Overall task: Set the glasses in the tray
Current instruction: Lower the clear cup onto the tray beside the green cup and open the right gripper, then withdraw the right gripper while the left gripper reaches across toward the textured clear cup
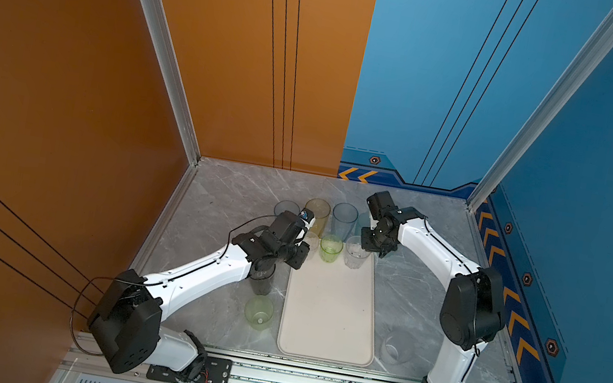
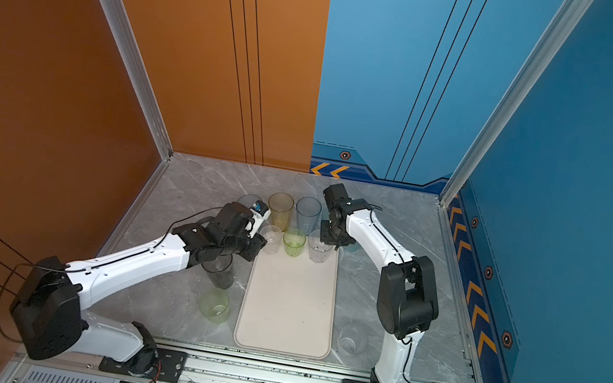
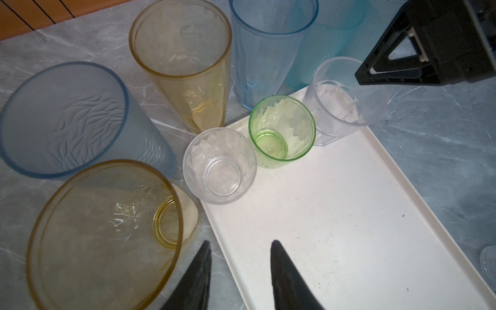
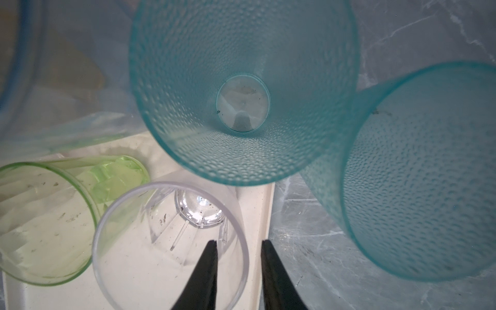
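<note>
1. Cream-white and mostly bare, the tray (image 1: pixel 330 318) lies lengthwise in the middle of the grey marble table (image 1: pixel 237 189). One short end sits close to the table's near edge.
2. Three short ones are lined up across the tray's far end. A clear faceted glass (image 3: pixel 218 166) is in the far-left corner, a green glass (image 1: pixel 330 248) in the middle, and a clear ribbed glass (image 1: pixel 356 253) in the far-right corner.
3. Over that ribbed one hangs the right gripper (image 4: pixel 239 243). Its fingers are narrowly parted, one inside the rim and one outside, with a gap on either side of the wall, so there's no squeeze on it.
4. Now the left gripper (image 3: pixel 240 255): it hovers at the tray's left long edge, close to the faceted glass. The fingers are moderately apart and hold nothing.
5. Just beyond the tray's far end, on the table, stand the tall ones: a frosted grey-blue tumbler (image 1: pixel 287 208), a yellow tumbler (image 1: pixel 317 211) and a pale blue tumbler (image 1: pixel 344 218).
6. The right wrist view adds a dimpled teal tumbler (image 4: pixel 243 88) and a second teal tumbler (image 4: pixel 429 174) side by side, off the tray's far-right corner.
7. A second yellow tumbler (image 3: pixel 107 233) stands just beside the tray's far-left corner.
8. Left of the tray, a smoky grey tumbler (image 1: pixel 261 285) sits partly under the left arm (image 1: pixel 207 273), with a pale green tumbler (image 1: pixel 258 311) nearer the table's near edge.
9. On the right, a lone clear glass (image 1: pixel 394 348) stands by the tray's near-right corner.
</note>
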